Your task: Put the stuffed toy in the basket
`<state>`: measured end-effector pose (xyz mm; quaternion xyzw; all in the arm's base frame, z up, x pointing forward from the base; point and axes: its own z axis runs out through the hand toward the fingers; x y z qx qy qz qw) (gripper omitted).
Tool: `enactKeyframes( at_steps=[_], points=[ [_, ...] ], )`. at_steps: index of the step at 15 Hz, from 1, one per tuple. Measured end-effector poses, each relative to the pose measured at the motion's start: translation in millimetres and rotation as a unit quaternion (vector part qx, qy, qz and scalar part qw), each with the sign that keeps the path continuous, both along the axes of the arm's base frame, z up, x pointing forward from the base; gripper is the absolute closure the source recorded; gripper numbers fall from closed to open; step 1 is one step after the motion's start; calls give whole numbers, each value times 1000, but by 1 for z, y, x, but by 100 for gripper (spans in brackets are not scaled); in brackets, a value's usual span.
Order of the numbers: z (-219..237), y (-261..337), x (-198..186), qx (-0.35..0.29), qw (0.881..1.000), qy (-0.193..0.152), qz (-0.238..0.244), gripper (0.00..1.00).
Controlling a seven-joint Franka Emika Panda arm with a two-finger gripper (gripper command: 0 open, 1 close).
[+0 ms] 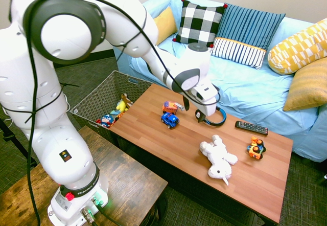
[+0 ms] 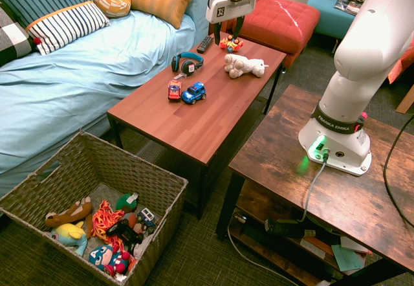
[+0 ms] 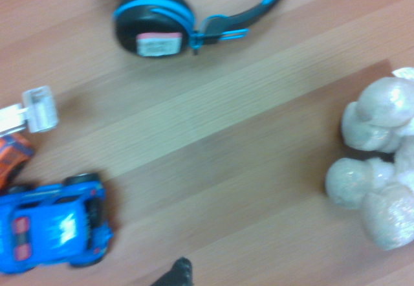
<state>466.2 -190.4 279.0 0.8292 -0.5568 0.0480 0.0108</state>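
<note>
My tool hangs wide and empty over the desk (toy lies apart).

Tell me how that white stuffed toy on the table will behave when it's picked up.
The stuffed toy looks soft and plush, so it will probably squash under a pinch. Its limbs lie splayed flat and would likely dangle. It seems light for its size, unlikely to roll.

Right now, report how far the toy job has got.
Done: nothing yet. The toy lies on the table, untouched; the basket holds only other toys. In hand: the gripper hangs open and empty above the table near the headphones, short of the toy. Left: go over the toy, grasp it, carry it to the basket and drop it in.
</note>
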Motion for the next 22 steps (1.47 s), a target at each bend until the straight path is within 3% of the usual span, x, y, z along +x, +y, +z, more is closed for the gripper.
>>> enactKeyframes(
  at_steps=[6,16,17,22],
  points=[
    [-68,-81,2,-9,997,27,-74,0],
    [-142,-132,11,-4,990,44,-133,0],
    [-148,-136,11,-3,990,46,-136,100],
    [-164,-140,14,1,989,48,-143,100]
  ],
)
